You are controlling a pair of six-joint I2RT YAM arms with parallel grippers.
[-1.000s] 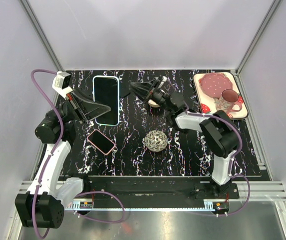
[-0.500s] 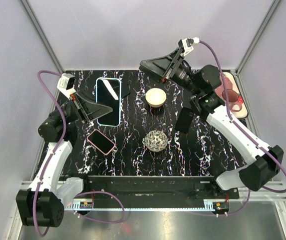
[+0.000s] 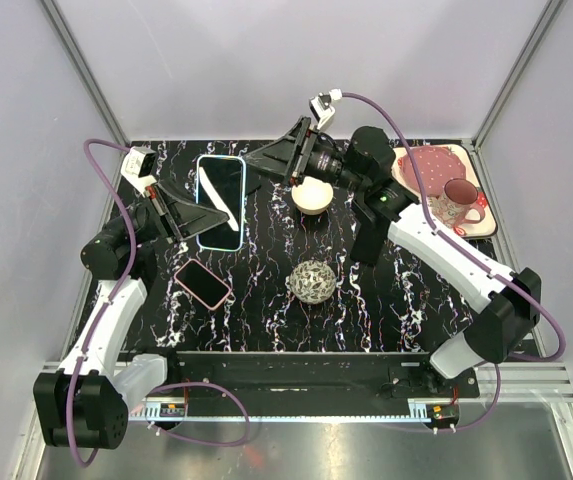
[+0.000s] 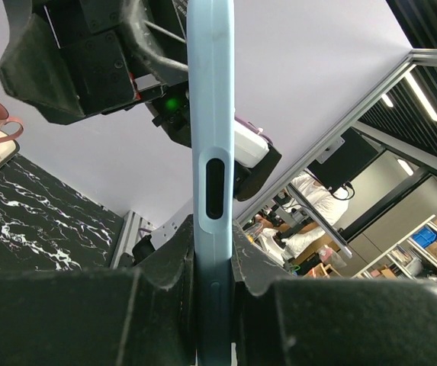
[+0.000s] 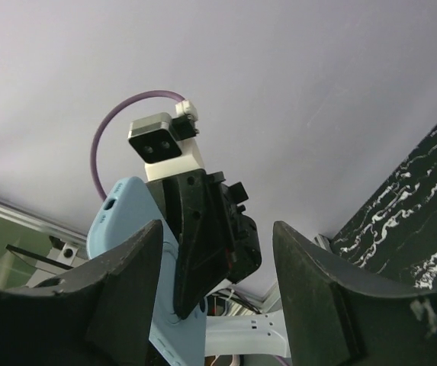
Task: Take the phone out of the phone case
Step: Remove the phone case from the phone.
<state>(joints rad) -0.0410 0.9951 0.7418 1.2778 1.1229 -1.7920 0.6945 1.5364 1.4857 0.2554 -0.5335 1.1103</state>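
Observation:
The phone in its light blue case (image 3: 221,180) is held upright off the table near the back left. My left gripper (image 3: 213,212) is shut on its lower part. In the left wrist view the case edge (image 4: 212,152) stands straight up between my fingertips (image 4: 174,255). My right gripper (image 3: 268,165) is open and empty. It hovers just right of the phone's upper edge, pointing left. In the right wrist view the blue case back (image 5: 123,221) and the left gripper's body show between its spread fingers (image 5: 119,297).
A pink phone-shaped item (image 3: 203,284) lies flat at the front left. A cream bowl (image 3: 312,194) sits below the right gripper, and a wire ball (image 3: 312,281) lies at mid-table. A tray (image 3: 403,212) with a plate and mug (image 3: 456,200) stands at the back right.
The right arm rose higher from above the bowl, swung up and back, then moved left towards the phone. The left gripper stayed shut on the cased phone and shifted slightly.

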